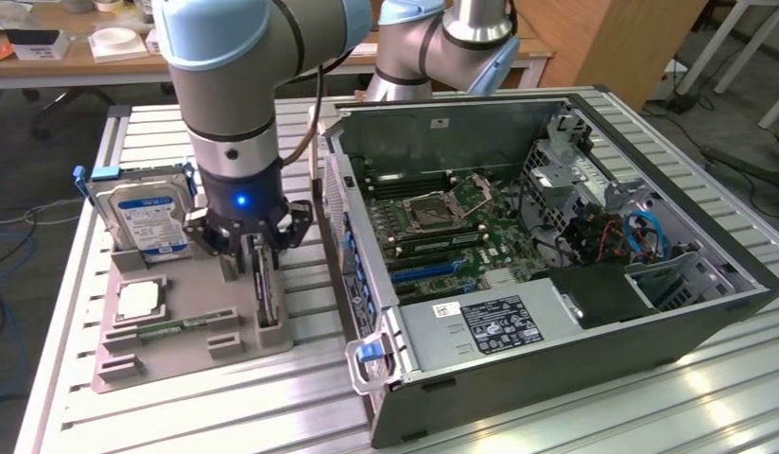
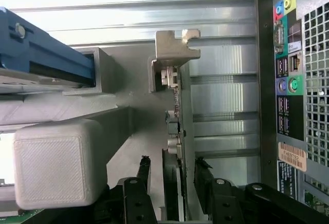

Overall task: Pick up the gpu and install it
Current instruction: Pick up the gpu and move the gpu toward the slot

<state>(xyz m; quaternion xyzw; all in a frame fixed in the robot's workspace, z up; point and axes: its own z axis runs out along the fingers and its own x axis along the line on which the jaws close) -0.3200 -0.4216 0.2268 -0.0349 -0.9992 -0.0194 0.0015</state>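
The gpu stands on edge in the grey holder, at 9 o'clock from the computer case in the exterior view.
I think you should keep the card centred, with an equal gap to each of the fingers, clear of its metal bracket. The gripper points straight down over it, claw wide, straddling the card, holding nothing.

Arm down, gripper open.
Ext. view: arm drops vert. from upper left of frame, wrist w/ blue light lit, gripper pointing straight down at left-centre. Wrist view: gripper w/ two black fingers spread wide, approx. parallel, tips level, not clamping.
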